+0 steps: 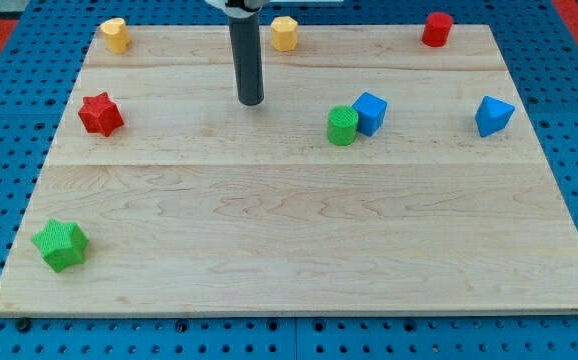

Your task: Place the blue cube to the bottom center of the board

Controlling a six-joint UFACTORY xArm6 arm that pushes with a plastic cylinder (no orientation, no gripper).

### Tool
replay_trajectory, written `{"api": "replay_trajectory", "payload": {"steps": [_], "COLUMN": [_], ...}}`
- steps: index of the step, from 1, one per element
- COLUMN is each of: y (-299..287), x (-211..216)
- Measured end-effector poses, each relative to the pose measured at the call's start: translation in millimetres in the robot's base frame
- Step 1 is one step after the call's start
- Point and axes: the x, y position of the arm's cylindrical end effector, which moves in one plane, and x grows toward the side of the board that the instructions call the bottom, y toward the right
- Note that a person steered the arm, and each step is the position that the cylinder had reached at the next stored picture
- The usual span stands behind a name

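The blue cube sits on the wooden board right of centre in the upper half, touching a green cylinder on its left. My tip is at the end of the dark rod, to the view's left of both blocks, well apart from them and about level with the cube.
A second blue block lies at the right. A red cylinder is at the top right. Yellow blocks sit at the top left and top centre. A red star lies at the left, a green star at the bottom left.
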Motion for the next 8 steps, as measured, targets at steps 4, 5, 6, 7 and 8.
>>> {"api": "replay_trajectory", "payload": {"steps": [4, 5, 6, 7, 8], "y": [47, 47, 47, 51, 84], "x": [-28, -33, -34, -31, -17]}}
